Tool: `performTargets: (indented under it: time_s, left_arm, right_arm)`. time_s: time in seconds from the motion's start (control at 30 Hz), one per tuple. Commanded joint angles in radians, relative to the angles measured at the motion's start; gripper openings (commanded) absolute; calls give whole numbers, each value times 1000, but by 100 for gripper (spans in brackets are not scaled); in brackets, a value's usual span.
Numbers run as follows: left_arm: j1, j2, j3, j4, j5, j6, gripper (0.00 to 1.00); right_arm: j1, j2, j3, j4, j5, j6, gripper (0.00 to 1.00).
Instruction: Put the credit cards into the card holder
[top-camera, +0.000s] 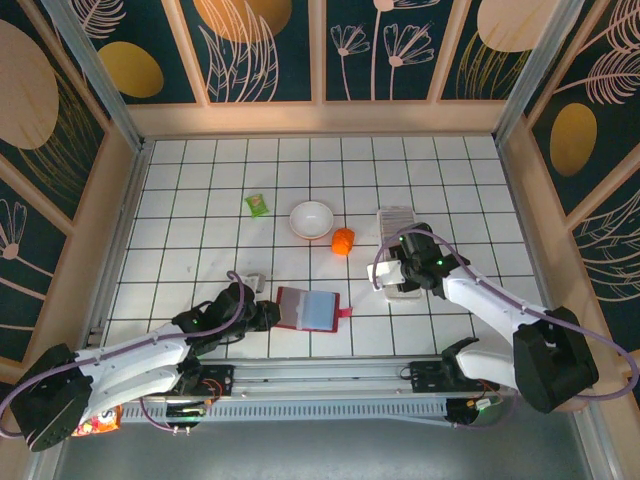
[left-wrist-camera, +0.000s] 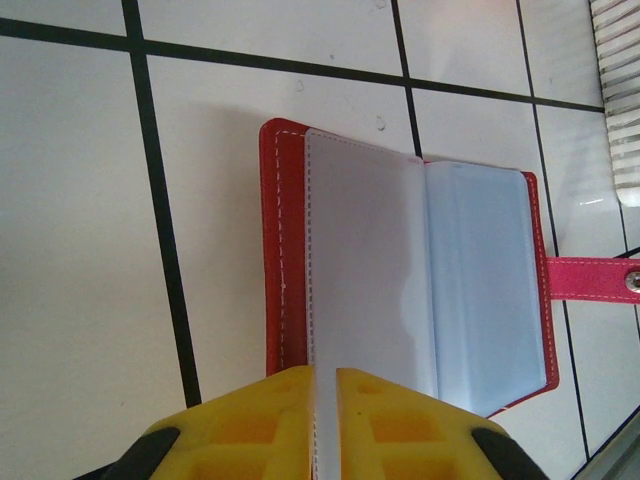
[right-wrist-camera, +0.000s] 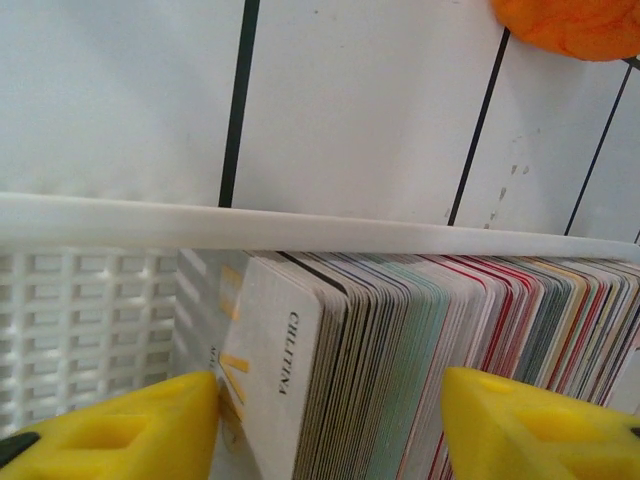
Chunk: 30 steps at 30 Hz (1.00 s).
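The dark red card holder (top-camera: 308, 309) lies open on the tiles, pale sleeves up, its snap strap (left-wrist-camera: 598, 279) sticking out to the right. My left gripper (top-camera: 268, 315) is at the holder's left edge. In the left wrist view it (left-wrist-camera: 324, 372) is slightly open over one pale sleeve of the holder (left-wrist-camera: 420, 270). The credit cards (right-wrist-camera: 400, 340) stand on edge as a tight row in a white tray (top-camera: 397, 222). My right gripper (right-wrist-camera: 330, 385) reaches down into that row, jaws open and straddling a thick bunch of cards. Its left finger (right-wrist-camera: 170, 420) touches the front card.
A white bowl (top-camera: 312, 219), an orange lump (top-camera: 343, 241) and a small green packet (top-camera: 258, 205) sit behind the holder. A small grey camera mount sits on the left wrist. The tray's white rim (right-wrist-camera: 300, 225) runs across just beyond the cards.
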Motion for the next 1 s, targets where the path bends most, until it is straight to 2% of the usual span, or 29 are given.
performTargets:
  time_s: [0.0,0.2,0.43,0.97]
  left_arm:
    - [-3,7,-7,21,21,-6,13]
    - [-3,16,-8,30,23,-8,10]
    - [-4,30,-9,44,25,-7,10]
    - [-3,18,-13,47,24,-18,13]
  right_arm:
    - [1,-34,26,11,13,1,54]
    - [0,-49,26,6,10,-1,41]
    - [0,-61,22,3,13,-7,30]
    - [-3,-87,39,3,11,16,24]
